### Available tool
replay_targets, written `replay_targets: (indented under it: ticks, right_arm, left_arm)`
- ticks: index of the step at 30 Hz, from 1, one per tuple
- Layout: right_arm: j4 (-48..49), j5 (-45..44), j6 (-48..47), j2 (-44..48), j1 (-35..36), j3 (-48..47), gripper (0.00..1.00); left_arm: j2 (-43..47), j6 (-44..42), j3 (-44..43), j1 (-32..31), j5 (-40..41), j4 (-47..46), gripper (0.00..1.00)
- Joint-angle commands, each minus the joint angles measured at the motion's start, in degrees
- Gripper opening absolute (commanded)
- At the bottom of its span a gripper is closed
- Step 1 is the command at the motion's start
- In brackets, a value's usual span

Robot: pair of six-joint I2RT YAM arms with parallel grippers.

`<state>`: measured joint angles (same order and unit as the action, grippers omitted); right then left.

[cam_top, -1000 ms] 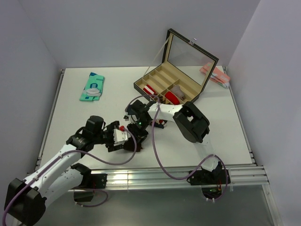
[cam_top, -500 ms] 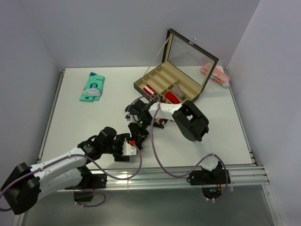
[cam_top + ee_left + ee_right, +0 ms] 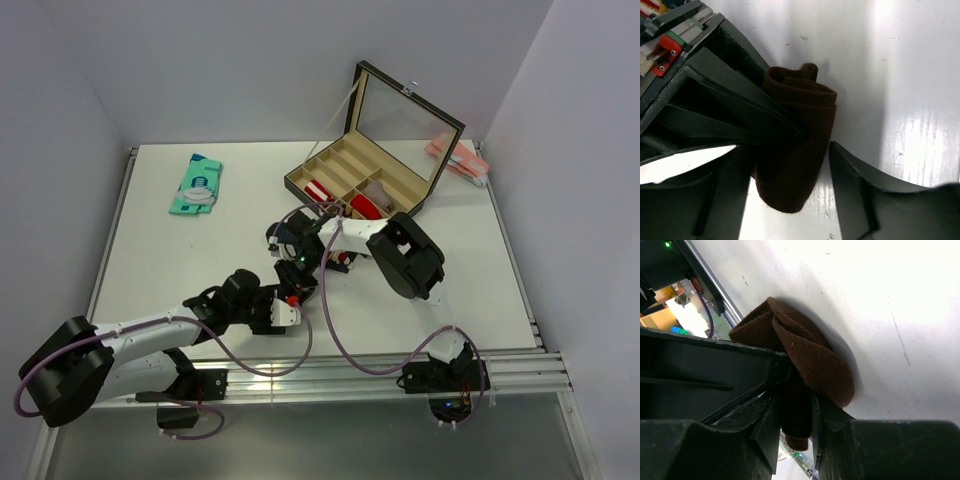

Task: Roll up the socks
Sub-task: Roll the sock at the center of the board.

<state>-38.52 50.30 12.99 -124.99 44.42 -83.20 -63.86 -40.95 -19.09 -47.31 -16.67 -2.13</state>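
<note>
Dark brown sock [image 3: 795,150]: stubby loose roll lying on tabletop [image 3: 890,75], near front edge. Right fingers [image 3: 840,432] pinch one end. Left fingers [image 3: 860,200] spread, straddling it. Open box [image 3: 375,170] behind.

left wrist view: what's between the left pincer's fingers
A dark brown sock lies between the fingers of the left pincer, shown in the left wrist view.

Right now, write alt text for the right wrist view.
A folded brown sock is pinched between the right arm's black jaws. Its loose end bulges out past them and rests on the white table.
</note>
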Motion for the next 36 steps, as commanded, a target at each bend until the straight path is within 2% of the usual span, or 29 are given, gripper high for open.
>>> replay_targets:
  ticks: [1, 3, 4, 8, 10, 11, 12, 13, 17, 19, 25, 30, 36]
  right_arm:
    - [1.6, -9.0, -2.1, -2.0, -1.3, 2.2, 0.04]
    - [2.0, -8.6, -2.0, -1.8, -1.4, 2.6, 0.04]
    - [2.3, -8.6, -1.6, -1.8, -1.4, 3.0, 0.05]
    - [3.6, -9.4, -0.2, -0.4, -1.5, 3.6, 0.14]
    - [4.2, -11.1, 1.2, 1.0, -1.4, 4.1, 0.19]
    - [5.5, -12.2, 2.0, 1.8, -1.6, 4.4, 0.26]
    - [6.3, -14.4, 3.5, 4.2, -1.6, 5.8, 0.32]
    - [7.9, -15.2, 4.0, 5.5, -1.7, 6.5, 0.4]
    - [12.1, -20.8, 7.5, 13.2, -1.8, 10.9, 0.52]
    - [13.6, -22.9, 9.8, 17.3, -2.2, 13.7, 0.55]
    - [20.7, -32.5, 18.0, 28.2, -4.2, 23.5, 0.56]
    - [25.9, -42.2, 24.9, 42.4, -5.8, 35.0, 0.56]
    - [29.0, -53.4, 28.8, 61.0, -5.1, 47.0, 0.56]
  left_arm:
    - [-1.9, 0.3, -1.1, -0.3, 1.1, -4.4, 0.64]
    - [-2.9, 0.0, -1.6, -0.3, 0.8, -3.9, 0.59]
    - [-4.0, -0.2, -1.9, -0.3, 0.8, -3.6, 0.52]
    - [-5.6, -0.3, -3.6, -0.3, -0.4, -1.7, 0.36]
    - [-6.5, -0.2, -4.4, -0.3, -1.5, 0.3, 0.22]
    - [-6.9, -0.4, -5.2, -0.3, -2.0, 1.1, 0.17]
    - [-7.7, -0.3, -5.6, -0.3, -2.5, 1.6, 0.08]
    - [-7.9, -0.1, -6.3, -0.3, -2.8, 2.0, 0.05]
    - [-8.8, -0.4, -7.9, -0.2, -4.9, 6.9, 0.0]
    - [-9.4, -0.4, -8.9, -0.2, -5.8, 8.2, 0.0]
    - [-11.7, -0.9, -12.4, 1.8, -10.9, 13.7, 0.0]
    - [-15.9, -2.0, -16.2, 5.9, -16.5, 19.8, 0.0]
    - [-22.8, -4.4, -23.0, 9.0, -21.1, 27.4, 0.0]
